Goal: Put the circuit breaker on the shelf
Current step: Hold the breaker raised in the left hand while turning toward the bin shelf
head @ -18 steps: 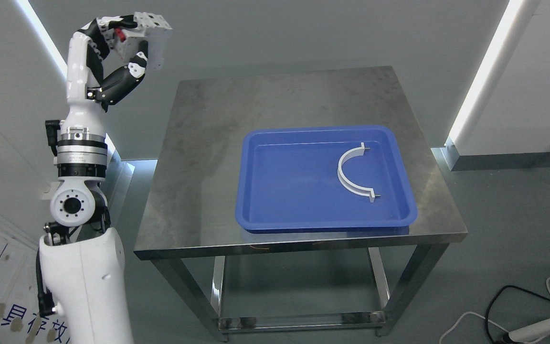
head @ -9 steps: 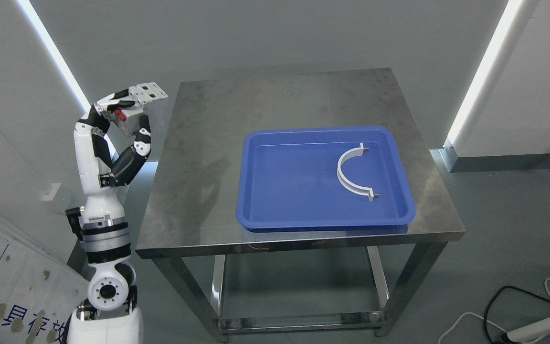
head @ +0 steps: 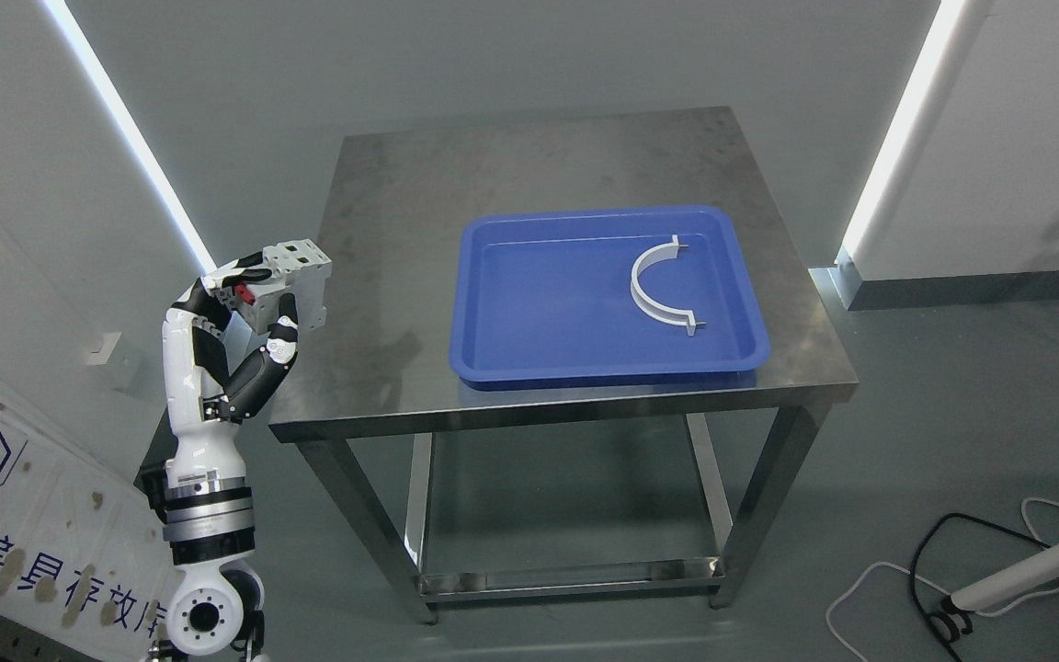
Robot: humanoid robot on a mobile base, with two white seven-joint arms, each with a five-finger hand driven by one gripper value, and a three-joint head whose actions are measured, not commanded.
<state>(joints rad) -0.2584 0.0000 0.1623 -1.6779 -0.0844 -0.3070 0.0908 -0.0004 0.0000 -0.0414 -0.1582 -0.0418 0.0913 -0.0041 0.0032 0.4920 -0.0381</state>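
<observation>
My left hand (head: 258, 308) is shut on a grey circuit breaker (head: 295, 292) with a red switch. It holds the breaker in the air at the left edge of the steel table (head: 382, 239), a little above tabletop height. The arm rises from the lower left of the picture. No shelf shows apart from the table's low rail. The right arm is out of view.
A blue tray (head: 529, 303) lies on the table's right half with a white half-ring clamp (head: 658, 294) in it. A white board with blue print (head: 24, 542) leans at the lower left. Cables (head: 943, 588) lie on the floor at the lower right.
My left arm has come down and drawn back, lowering the breaker from high at the upper left to the table's left edge. The whole picture has shifted, so the camera moved too.
</observation>
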